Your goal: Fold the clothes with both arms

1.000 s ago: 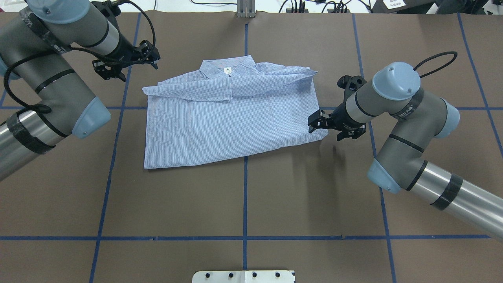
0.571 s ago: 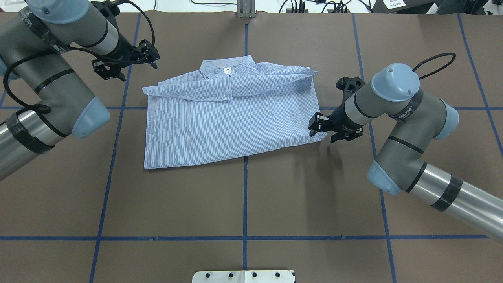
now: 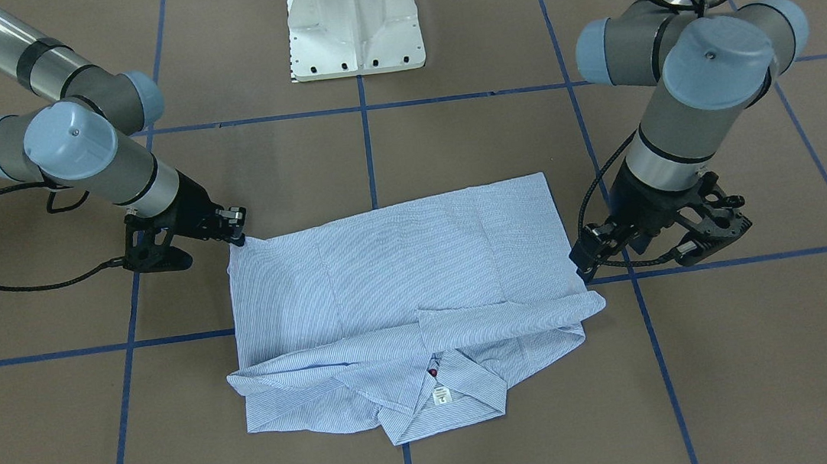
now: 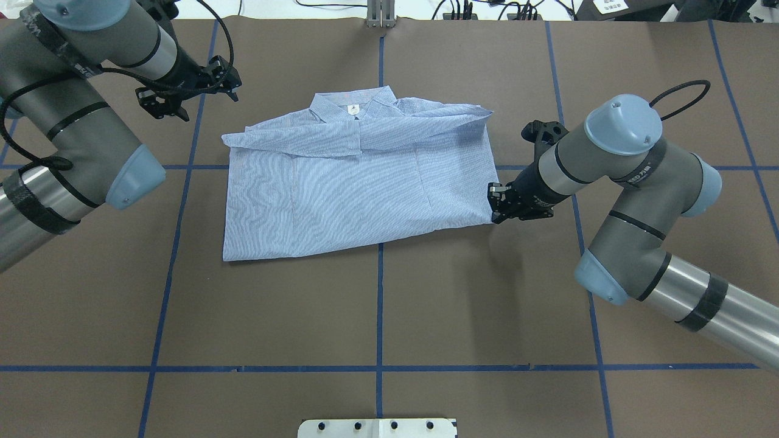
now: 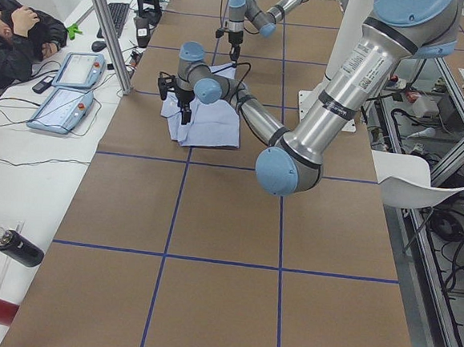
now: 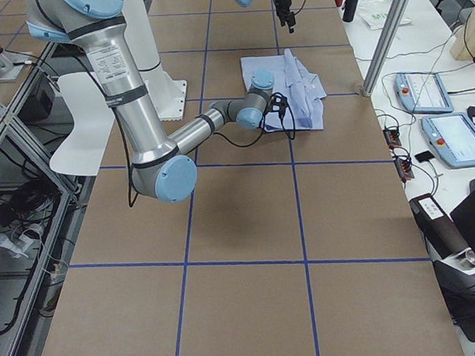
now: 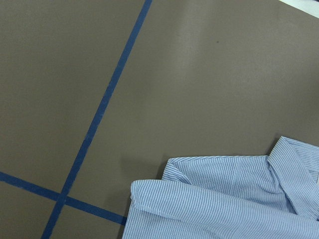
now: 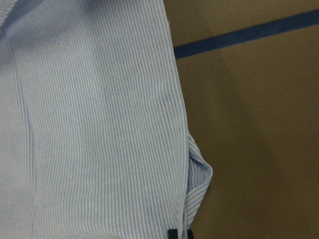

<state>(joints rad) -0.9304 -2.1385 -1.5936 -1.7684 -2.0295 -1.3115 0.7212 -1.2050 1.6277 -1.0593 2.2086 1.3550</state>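
The clothes are one light blue striped shirt lying folded flat mid-table, collar and white label on the far side, sleeves folded across the chest. My right gripper is down at the shirt's near right corner and shut on the cloth there. The front view shows the same pinch by the right gripper at the corner of the shirt. The right wrist view shows the shirt's hem bunched at that corner. My left gripper hangs open above the table beyond the shirt's far left shoulder, touching nothing; in the front view this left gripper is spread wide.
The brown table is crossed by blue tape lines. The white pedestal base stands at the robot's side. Beside the table, a person, teach pendants and a bottle occupy a white bench.
My right gripper went from open beside the corner to shut on it, and the corner is drawn in slightly. My left gripper drifted a little farther from the shirt.
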